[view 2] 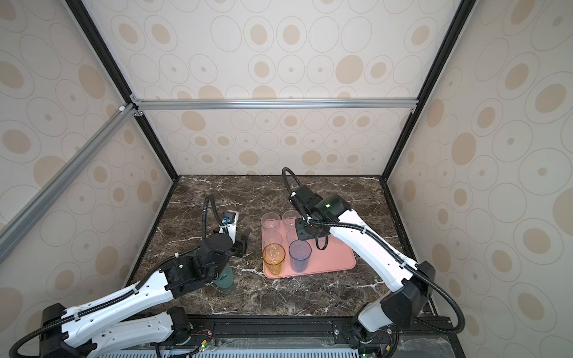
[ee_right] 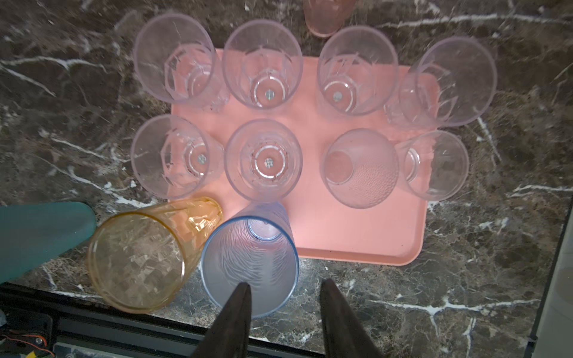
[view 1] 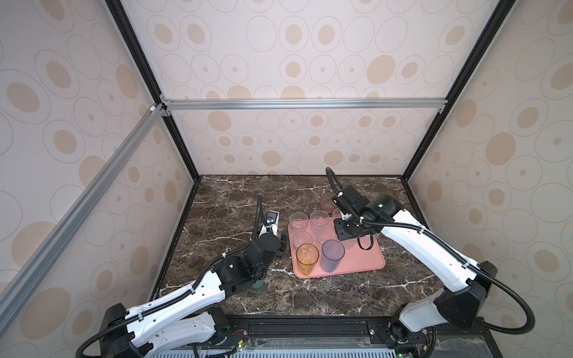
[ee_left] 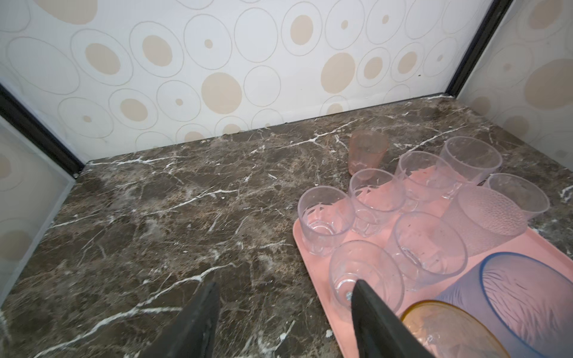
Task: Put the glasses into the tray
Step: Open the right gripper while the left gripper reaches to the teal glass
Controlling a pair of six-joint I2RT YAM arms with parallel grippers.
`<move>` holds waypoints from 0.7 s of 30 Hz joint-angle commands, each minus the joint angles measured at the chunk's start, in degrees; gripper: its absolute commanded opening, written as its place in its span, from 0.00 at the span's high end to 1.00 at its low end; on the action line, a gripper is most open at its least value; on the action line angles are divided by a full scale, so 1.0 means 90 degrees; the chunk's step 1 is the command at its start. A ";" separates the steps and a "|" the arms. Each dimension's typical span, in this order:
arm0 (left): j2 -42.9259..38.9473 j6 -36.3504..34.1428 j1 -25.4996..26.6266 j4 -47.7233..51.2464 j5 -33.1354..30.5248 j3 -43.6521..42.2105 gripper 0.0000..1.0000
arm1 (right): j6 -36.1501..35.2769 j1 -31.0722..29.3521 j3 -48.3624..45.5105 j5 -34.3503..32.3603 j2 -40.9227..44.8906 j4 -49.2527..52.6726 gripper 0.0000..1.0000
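Most glasses (ee_right: 263,158) stand packed in rows on the tray (ee_right: 356,235), probably saving room; pink glass (ee_left: 367,153) and teal glass (view 2: 226,277) sit out on the bench (ee_left: 186,201); right hand (ee_right: 285,283) above the tray and left hand (ee_left: 285,282) beside it both gape empty.

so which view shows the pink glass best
Left wrist: the pink glass stands whole beyond the tray. Right wrist crops it at the frame edge; in a top view the right arm partly hides it.
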State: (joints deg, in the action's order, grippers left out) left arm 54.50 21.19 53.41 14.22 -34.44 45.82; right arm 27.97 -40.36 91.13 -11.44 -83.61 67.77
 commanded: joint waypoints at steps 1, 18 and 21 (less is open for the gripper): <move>-0.0421 0.0466 -0.0529 0.1625 0.0352 0.0432 0.34 | 0.0037 0.0034 0.0114 -0.0253 0.0063 -0.0362 0.60; -0.1675 0.2208 -0.2748 0.3659 0.2839 -0.0087 0.47 | 0.0153 0.0039 -0.0351 0.0627 -0.0520 -0.2045 0.60; -0.1916 0.2522 -0.2773 0.3951 0.2689 -0.0207 0.47 | 0.0156 0.0035 -0.0486 0.0680 -0.0535 -0.2225 0.60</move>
State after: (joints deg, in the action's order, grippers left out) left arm 38.89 38.33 29.10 45.63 -9.39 44.49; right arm 29.10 -40.16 87.90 -6.11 -88.40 49.78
